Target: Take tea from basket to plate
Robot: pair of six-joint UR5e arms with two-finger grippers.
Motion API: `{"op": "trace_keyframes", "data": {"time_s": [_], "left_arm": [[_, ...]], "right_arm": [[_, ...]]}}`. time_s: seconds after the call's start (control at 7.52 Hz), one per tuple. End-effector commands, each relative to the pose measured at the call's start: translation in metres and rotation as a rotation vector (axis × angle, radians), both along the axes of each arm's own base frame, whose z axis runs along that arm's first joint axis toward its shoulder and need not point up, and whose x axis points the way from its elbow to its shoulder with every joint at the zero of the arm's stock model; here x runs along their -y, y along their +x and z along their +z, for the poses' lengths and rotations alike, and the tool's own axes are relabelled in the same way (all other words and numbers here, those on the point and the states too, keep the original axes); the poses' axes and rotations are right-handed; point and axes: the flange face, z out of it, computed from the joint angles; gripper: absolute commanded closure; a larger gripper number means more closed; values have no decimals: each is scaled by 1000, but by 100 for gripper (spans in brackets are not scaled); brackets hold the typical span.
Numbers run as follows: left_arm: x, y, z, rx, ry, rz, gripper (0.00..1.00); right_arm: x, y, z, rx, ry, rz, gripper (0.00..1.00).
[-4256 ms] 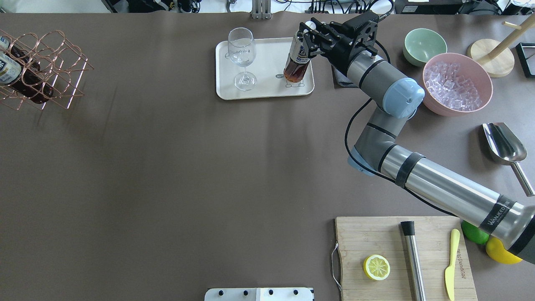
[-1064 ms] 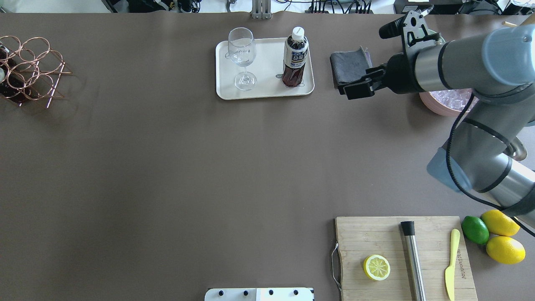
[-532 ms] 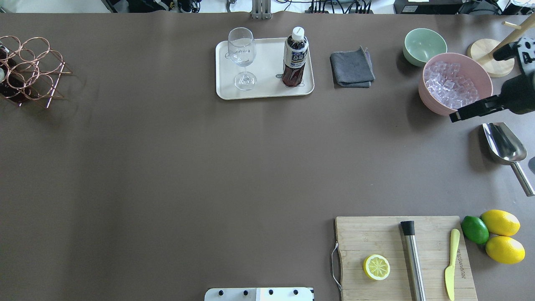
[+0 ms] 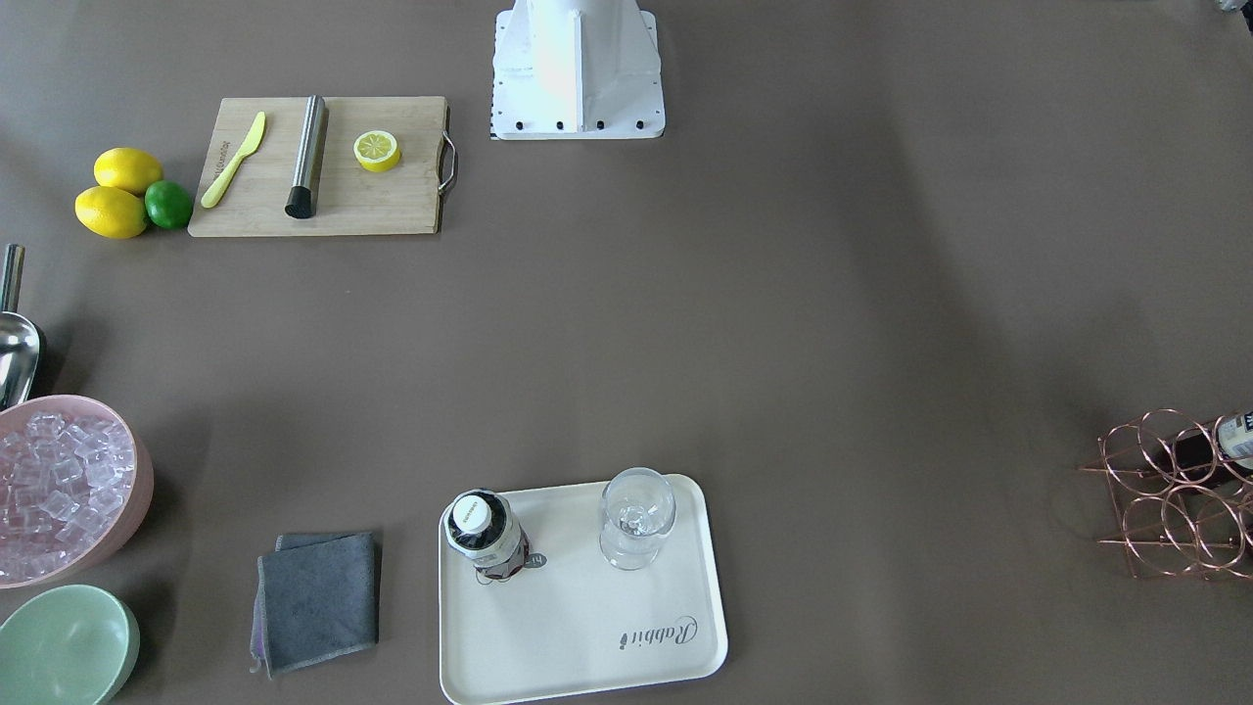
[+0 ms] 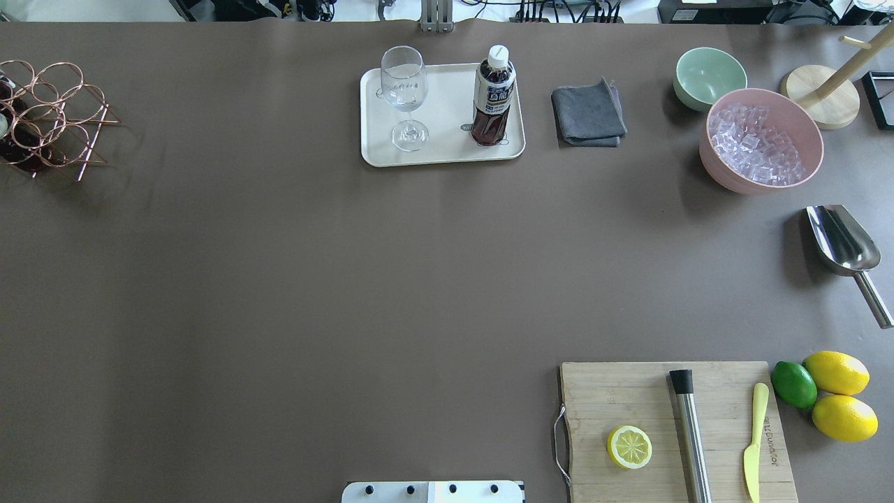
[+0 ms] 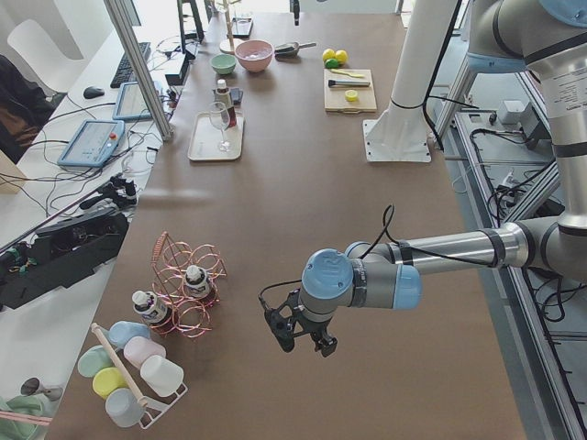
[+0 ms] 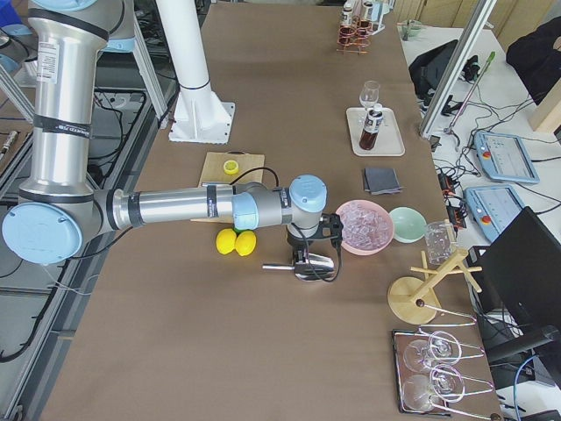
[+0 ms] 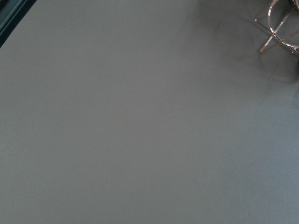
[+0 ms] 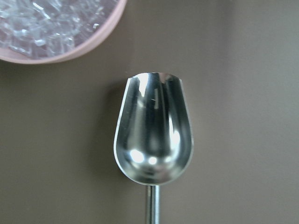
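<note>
Near the base: one cutting board (image 5: 628,398), two lemons (image 5: 836,372), one lime (image 5: 793,384); beyond them the brown table (image 5: 349,279) is bare and wide open across its middle. Left gripper (image 6: 301,337) hangs over bare table near the basket (image 5: 52,119), right gripper (image 7: 308,254) over the one scoop (image 9: 153,126) beside the ice bowl (image 5: 726,178); both are wide open and hold nothing. Far edge: one tea (image 5: 493,98) upright on the plate (image 5: 447,159), apart from one glass (image 5: 405,98); two bottles (image 6: 194,280) sit in the basket.
</note>
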Motion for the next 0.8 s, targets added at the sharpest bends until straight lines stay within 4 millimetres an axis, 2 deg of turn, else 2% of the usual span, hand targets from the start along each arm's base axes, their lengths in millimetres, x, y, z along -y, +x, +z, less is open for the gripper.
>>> {"op": "trace_keyframes", "data": {"time_s": [0.0,0.13,0.4,0.53,0.67], "left_arm": [[4,17,-13,13,179,202,1],[3,22,-11,18,239,279,1],[5,29,-15,20,262,313,1],[9,41,-24,22,299,369,1],[9,42,-27,22,298,376,1]], "right_arm": [[-20,66,37,-103,-136,48,0],[-22,65,41,-96,-161,46,0],[-21,66,45,-92,-170,49,0],[-21,66,47,-92,-175,49,0],[-22,67,50,-92,-181,52,0]]}}
